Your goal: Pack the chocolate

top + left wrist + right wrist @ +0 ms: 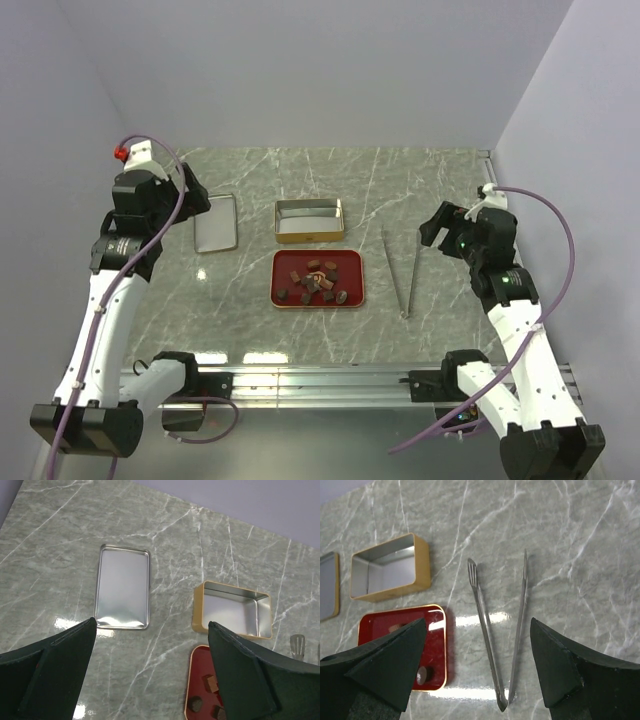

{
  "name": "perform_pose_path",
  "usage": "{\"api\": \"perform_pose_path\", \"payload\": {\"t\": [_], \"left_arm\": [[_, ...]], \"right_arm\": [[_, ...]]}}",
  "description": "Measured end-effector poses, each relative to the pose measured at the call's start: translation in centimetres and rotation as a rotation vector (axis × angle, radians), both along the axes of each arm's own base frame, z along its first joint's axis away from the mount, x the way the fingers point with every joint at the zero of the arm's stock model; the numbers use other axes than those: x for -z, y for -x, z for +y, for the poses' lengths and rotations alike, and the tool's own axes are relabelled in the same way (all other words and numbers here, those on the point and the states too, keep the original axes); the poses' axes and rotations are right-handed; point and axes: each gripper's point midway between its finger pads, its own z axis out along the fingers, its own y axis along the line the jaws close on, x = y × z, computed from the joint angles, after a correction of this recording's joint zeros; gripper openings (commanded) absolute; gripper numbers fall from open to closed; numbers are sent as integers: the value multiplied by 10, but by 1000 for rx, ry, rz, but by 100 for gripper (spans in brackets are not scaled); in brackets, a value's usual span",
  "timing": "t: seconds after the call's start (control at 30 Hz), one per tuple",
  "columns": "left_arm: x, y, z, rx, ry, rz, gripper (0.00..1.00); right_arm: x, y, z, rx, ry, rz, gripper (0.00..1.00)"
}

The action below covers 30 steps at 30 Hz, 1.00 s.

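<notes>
The chocolate (318,280), a scatter of small dark brown pieces with a few in reddish-orange wrappers, lies in the shallow red rectangular tray (352,268) at the middle of the grey marbled table (440,180). An open gold-walled rectangular tin (310,237) stands just beyond the tray at its 12 o'clock, apart from it. The tin's flat silver lid (215,222) lies well off toward 9 o'clock.

In the top view the pieces lie toward 8 o'clock from the right gripper (437,222) and toward 4 o'clock from the left gripper (195,200). Neither arm is clearly the nearer.

The long metal tongs (394,272) lie between the right gripper and the tray. Their long axis runs 12 to 6, with the joined end at 6 and the two tips spread toward 12. They sit directly below the right wrist camera, so the right arm looks best placed if the tongs are to be used.

Both arms are raised above the table with the wrists pitched down. Both sets of jaws are spread wide and hold nothing. The left gripper hangs near the lid.
</notes>
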Motion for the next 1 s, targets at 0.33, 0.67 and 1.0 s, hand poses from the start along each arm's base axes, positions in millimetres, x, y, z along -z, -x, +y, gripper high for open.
{"api": "perform_pose_path", "payload": {"t": [0.33,0.67,1.0], "left_arm": [[14,11,-4,1,39,34,99],[13,24,-3,-20,74,29,100],[26,29,-4,-34,98,61,100]], "right_arm": [[32,7,18,-55,17,78,90],[77,-1,37,-101,45,210,90],[120,11,51,-150,90,343,90]]}}
